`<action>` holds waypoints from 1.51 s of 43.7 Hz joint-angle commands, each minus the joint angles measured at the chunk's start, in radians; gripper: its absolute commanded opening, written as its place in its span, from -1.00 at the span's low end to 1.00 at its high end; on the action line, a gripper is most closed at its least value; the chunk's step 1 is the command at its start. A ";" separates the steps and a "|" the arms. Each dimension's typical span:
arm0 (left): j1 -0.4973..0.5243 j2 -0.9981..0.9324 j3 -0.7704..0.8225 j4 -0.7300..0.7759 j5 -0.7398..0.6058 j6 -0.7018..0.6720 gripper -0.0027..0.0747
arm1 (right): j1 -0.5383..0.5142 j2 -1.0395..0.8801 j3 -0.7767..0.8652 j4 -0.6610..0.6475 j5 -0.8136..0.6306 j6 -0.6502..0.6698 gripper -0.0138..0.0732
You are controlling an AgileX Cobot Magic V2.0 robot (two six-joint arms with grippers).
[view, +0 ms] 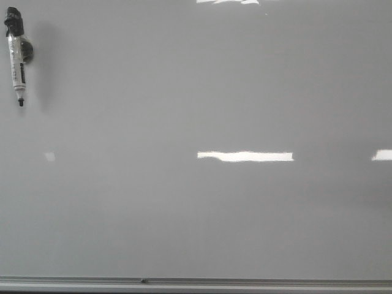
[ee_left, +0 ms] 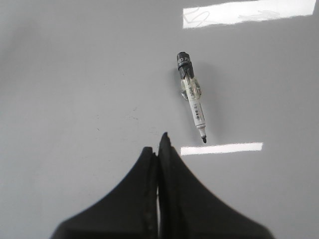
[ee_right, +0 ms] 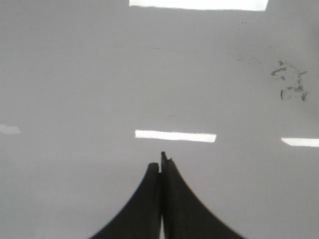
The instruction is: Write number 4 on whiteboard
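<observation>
The whiteboard (view: 196,208) is a glossy pale grey board that fills the front view, with a thin metal edge along the bottom. No number 4 shows on it. A white-and-black marker pen (view: 16,58) rests on the board at the upper left, tip down. It also shows in the left wrist view (ee_left: 192,97), a little beyond my left gripper (ee_left: 158,144), which is shut and empty. My right gripper (ee_right: 161,160) is shut and empty over bare board (ee_right: 75,89). Neither gripper shows in the front view.
Bright light reflections (view: 245,156) lie across the board. Faint grey smudges (ee_right: 290,82) mark the board in the right wrist view. The metal bottom edge (view: 196,283) runs the full width.
</observation>
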State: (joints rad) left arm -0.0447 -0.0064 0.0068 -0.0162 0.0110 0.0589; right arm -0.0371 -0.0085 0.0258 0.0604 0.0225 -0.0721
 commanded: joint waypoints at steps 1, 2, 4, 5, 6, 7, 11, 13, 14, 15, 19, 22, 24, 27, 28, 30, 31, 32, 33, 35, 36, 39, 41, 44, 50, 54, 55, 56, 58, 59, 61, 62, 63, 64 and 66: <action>-0.007 -0.013 0.005 -0.010 -0.085 0.000 -0.98 | -0.006 -0.021 -0.014 0.004 -0.087 0.001 -0.85; -0.007 -0.013 0.005 -0.010 -0.085 0.000 -0.98 | -0.006 -0.021 -0.014 0.004 -0.087 0.001 -0.85; -0.007 -0.013 0.005 -0.010 -0.085 0.000 -0.98 | -0.006 -0.021 -0.014 0.004 -0.087 0.001 -0.85; -0.007 -0.013 0.005 -0.010 -0.085 0.000 -0.98 | -0.006 -0.021 -0.014 0.004 -0.087 0.001 -0.85; -0.007 -0.013 0.005 -0.010 -0.085 0.000 -0.98 | -0.006 -0.021 -0.014 0.004 -0.087 0.001 -0.85; -0.007 -0.013 0.005 -0.010 -0.085 0.000 -0.98 | -0.006 -0.021 -0.014 0.004 -0.087 0.001 -0.85; -0.007 -0.013 0.005 -0.010 -0.085 0.000 -0.98 | -0.006 -0.021 -0.014 0.004 -0.087 0.001 -0.85; -0.007 -0.013 0.005 -0.010 -0.085 0.000 -0.98 | -0.006 -0.021 -0.014 0.004 -0.087 0.001 -0.85; -0.007 -0.013 0.005 -0.010 -0.085 0.000 -0.98 | -0.006 -0.021 -0.014 0.004 -0.087 0.001 -0.85; -0.007 -0.013 0.005 -0.010 -0.085 0.000 -0.98 | -0.006 -0.021 -0.014 0.004 -0.087 0.001 -0.85; -0.007 -0.013 0.005 -0.010 -0.085 0.000 -0.98 | -0.006 -0.021 -0.014 0.004 -0.087 0.001 -0.85; -0.007 -0.013 0.005 -0.010 -0.085 0.000 -0.98 | -0.006 -0.021 -0.014 0.004 -0.087 0.001 -0.85; -0.007 -0.013 0.005 -0.010 -0.085 0.000 -0.98 | -0.006 -0.021 -0.014 0.004 -0.087 0.001 -0.85; -0.007 -0.013 0.005 -0.010 -0.085 0.000 -0.98 | -0.006 -0.021 -0.014 0.004 -0.087 0.001 -0.85; -0.007 -0.013 0.005 -0.010 -0.085 0.000 -0.98 | -0.006 -0.021 -0.014 0.004 -0.087 0.001 -0.85; -0.007 -0.013 0.005 -0.010 -0.085 0.000 -0.98 | -0.006 -0.021 -0.014 0.004 -0.088 0.001 -0.85; -0.007 -0.013 0.005 -0.010 -0.085 0.000 -0.98 | -0.006 -0.021 -0.014 0.003 -0.089 0.001 -0.85; -0.007 -0.013 0.005 -0.010 -0.085 0.000 -0.98 | -0.006 -0.021 -0.014 0.003 -0.092 0.001 -0.85; -0.007 -0.013 0.005 -0.010 -0.085 0.000 -0.98 | -0.006 -0.021 -0.014 0.003 -0.094 0.001 -0.85; -0.007 -0.013 0.005 -0.010 -0.085 0.000 -0.98 | -0.006 -0.021 -0.014 0.003 -0.094 0.001 -0.85; -0.007 -0.013 0.005 -0.010 -0.092 0.000 -0.98 | -0.006 -0.021 -0.015 0.003 -0.097 0.001 -0.85; -0.007 -0.013 0.005 -0.010 -0.123 0.000 -0.98 | -0.004 -0.021 -0.015 0.003 -0.109 0.001 -0.85; -0.007 -0.013 0.000 -0.021 -0.153 0.000 -0.98 | -0.004 -0.021 -0.023 0.003 -0.103 0.001 -0.85; -0.007 -0.013 -0.020 -0.048 -0.175 0.000 -0.98 | -0.003 -0.021 -0.054 0.003 -0.074 0.001 -0.85; -0.007 -0.011 -0.127 -0.055 -0.112 0.000 -0.98 | -0.003 -0.021 -0.153 0.003 0.020 0.001 -0.85; -0.007 0.003 -0.230 -0.055 -0.046 0.000 -0.98 | -0.003 -0.001 -0.250 0.003 0.095 0.001 -0.85; -0.007 0.012 -0.256 -0.055 -0.019 0.000 -0.98 | -0.003 0.004 -0.275 0.003 0.115 0.001 -0.85; -0.007 0.021 -0.282 -0.055 0.002 0.000 -0.98 | -0.003 0.016 -0.300 0.003 0.145 0.001 -0.85; -0.007 0.044 -0.336 -0.055 0.046 0.000 -0.98 | -0.003 0.041 -0.360 0.003 0.187 0.001 -0.85; -0.007 0.058 -0.364 -0.055 0.070 0.000 -0.98 | -0.003 0.055 -0.387 0.003 0.210 0.001 -0.85; -0.007 0.090 -0.429 -0.055 0.126 0.000 -0.98 | -0.003 0.094 -0.440 0.003 0.262 0.001 -0.85; -0.007 0.113 -0.458 -0.055 0.151 0.000 -0.98 | -0.003 0.112 -0.476 0.003 0.283 0.001 -0.85; -0.007 0.132 -0.485 -0.055 0.174 0.000 -0.98 | -0.003 0.131 -0.502 0.003 0.305 0.001 -0.85; -0.007 0.151 -0.523 -0.055 0.204 0.000 -0.98 | -0.003 0.157 -0.528 0.003 0.331 0.001 -0.85; -0.007 0.197 -0.575 -0.055 0.250 0.002 -0.98 | -0.003 0.196 -0.583 0.003 0.366 0.001 -0.85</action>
State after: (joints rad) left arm -0.0447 0.0991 -0.4433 -0.0615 0.2316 0.0589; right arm -0.0371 0.1067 -0.4431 0.0604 0.3847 -0.0721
